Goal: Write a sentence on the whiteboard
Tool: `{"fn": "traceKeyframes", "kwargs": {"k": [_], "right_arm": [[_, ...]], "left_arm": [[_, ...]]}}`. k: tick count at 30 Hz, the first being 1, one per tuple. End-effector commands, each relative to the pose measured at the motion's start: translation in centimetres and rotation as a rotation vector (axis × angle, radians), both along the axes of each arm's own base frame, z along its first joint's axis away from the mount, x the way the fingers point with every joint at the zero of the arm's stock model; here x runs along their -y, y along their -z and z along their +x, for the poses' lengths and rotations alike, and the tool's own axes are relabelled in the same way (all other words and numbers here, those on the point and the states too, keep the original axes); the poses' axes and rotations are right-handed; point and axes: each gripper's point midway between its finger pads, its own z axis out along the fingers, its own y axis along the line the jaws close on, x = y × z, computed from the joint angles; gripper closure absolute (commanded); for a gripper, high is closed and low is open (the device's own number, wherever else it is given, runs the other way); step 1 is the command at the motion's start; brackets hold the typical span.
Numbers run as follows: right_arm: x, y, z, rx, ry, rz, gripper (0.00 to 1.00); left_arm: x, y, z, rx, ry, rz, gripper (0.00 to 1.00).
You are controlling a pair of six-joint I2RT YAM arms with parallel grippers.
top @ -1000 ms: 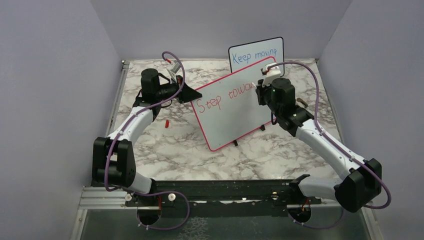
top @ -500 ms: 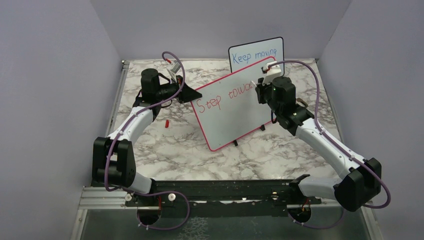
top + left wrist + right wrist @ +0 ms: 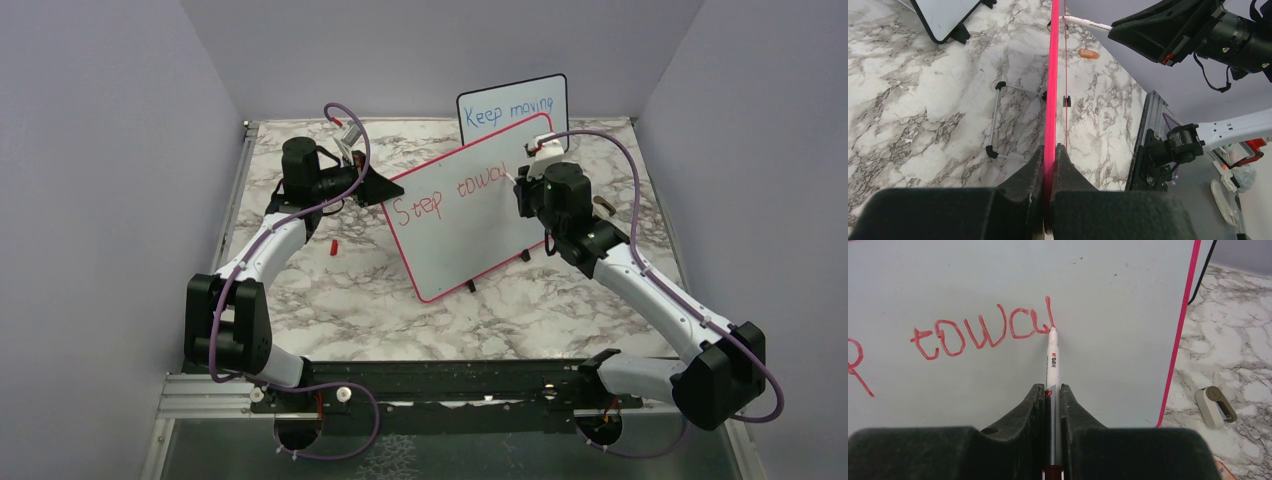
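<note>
Right gripper [image 3: 1052,399] pinched tight on the marker [image 3: 1053,357], its tip touching the whiteboard [image 3: 1118,285] at the end of the red sentence [image 3: 983,332], which reads "Step towa". Left gripper [image 3: 1049,156] is clamped on the board's left edge. The board stands mid-table, just near of the smaller board [image 3: 512,105].

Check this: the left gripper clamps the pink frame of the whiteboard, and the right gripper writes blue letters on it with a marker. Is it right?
Not quite: the letters are red, not blue, as the right wrist view shows. The rest holds: the left gripper clamps the whiteboard frame, the right gripper writes with the marker.
</note>
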Motion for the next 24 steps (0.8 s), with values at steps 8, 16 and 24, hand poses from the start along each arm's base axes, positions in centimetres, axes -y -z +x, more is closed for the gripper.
{"fn": "traceKeyframes", "kwargs": {"k": [8,16,24], "right_arm": [[0.7,1.1,-0.6,-0.033,0.021,0.005,1.0],[-0.1,-0.4,0.2,0.002,0.003,0.028,0.99],[-0.6,-1.7,1.2,0.036,-0.005,0.031,1.0]], "left_arm": [[0.3,2.8,-0.9,-0.077,0.042,0.038,1.0],[0.3,2.8,-1.0,-0.078,0.046,0.037,1.0],[0.3,2.8,-1.0,-0.077,0.049,0.036,1.0]]}}
